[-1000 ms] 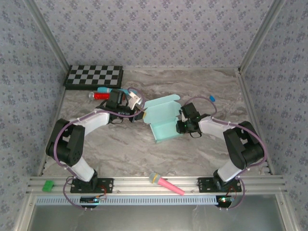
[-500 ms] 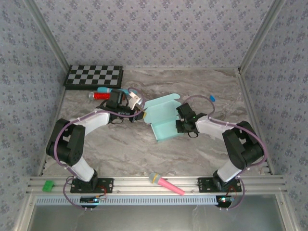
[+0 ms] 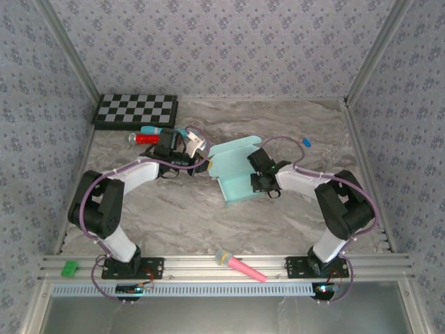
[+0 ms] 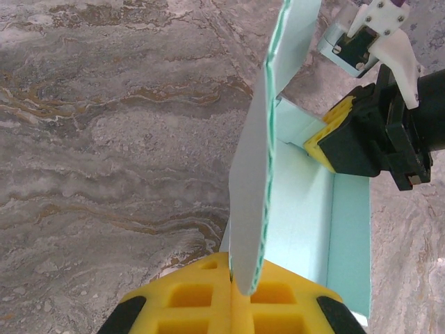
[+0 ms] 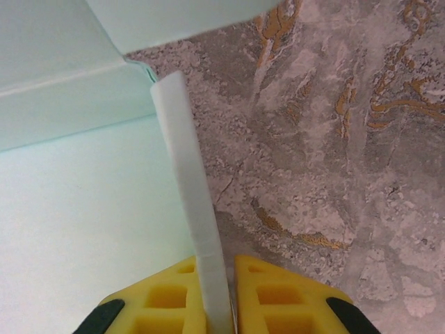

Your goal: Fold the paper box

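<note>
the paper box (image 3: 238,188) lies near the middle of the bench (image 3: 174,216), a little right of the centre in the top view. its flat aqua base is on the marble and a large flap stands up behind it, leaning toward the upper left of the frame.

your left pincer (image 3: 204,165) comes in from the left and meets the left edge of this flap. in the left wrist view the two yellow pads (image 4: 188,296) are pressed together at the bottom of the frame, and the thin edge of the flap goes down between them. so this pincer is narrow and it holds the card.

your right pincer (image 3: 256,182) is at the right side of the box. in the right wrist view a pale side wall of the box stands upright and runs between the yellow pads (image 5: 268,292), which are close to both faces of it. this pincer is also narrow but it does not grip that wall yet.

the checkerboard (image 3: 135,111) rests at the upper left of the bench, well apart from the box. a pink toy (image 3: 240,265) lies on the metal rail at the bottom.
</note>
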Controlling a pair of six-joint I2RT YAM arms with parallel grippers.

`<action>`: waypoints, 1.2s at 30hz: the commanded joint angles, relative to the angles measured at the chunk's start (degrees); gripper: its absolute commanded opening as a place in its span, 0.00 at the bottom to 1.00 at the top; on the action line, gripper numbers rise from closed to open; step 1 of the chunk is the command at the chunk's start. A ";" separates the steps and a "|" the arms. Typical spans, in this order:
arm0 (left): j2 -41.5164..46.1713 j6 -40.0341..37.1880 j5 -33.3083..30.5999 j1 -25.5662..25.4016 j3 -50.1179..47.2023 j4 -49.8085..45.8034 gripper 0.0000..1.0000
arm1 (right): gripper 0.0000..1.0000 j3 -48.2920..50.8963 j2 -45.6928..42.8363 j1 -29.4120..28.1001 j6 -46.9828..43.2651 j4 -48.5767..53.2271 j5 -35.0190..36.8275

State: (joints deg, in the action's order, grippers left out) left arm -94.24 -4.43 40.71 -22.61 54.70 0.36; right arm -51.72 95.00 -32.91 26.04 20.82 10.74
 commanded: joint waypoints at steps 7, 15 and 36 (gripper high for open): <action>0.01 0.03 -0.54 1.43 1.54 -0.36 0.00 | 0.20 2.11 -0.52 1.79 2.18 5.46 2.46; 0.19 -0.16 -0.45 1.38 1.38 -0.36 0.00 | 0.27 1.72 -2.22 2.07 0.47 6.49 -0.15; 0.19 -0.24 -0.63 1.43 1.47 -0.54 0.00 | 0.17 -1.61 1.01 1.80 -3.03 12.64 2.78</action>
State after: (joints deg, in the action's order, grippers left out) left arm -94.24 -4.43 41.06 -22.50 54.70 -0.21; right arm -53.25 94.52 -31.75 22.87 26.04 7.75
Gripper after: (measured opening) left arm 0.054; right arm 0.180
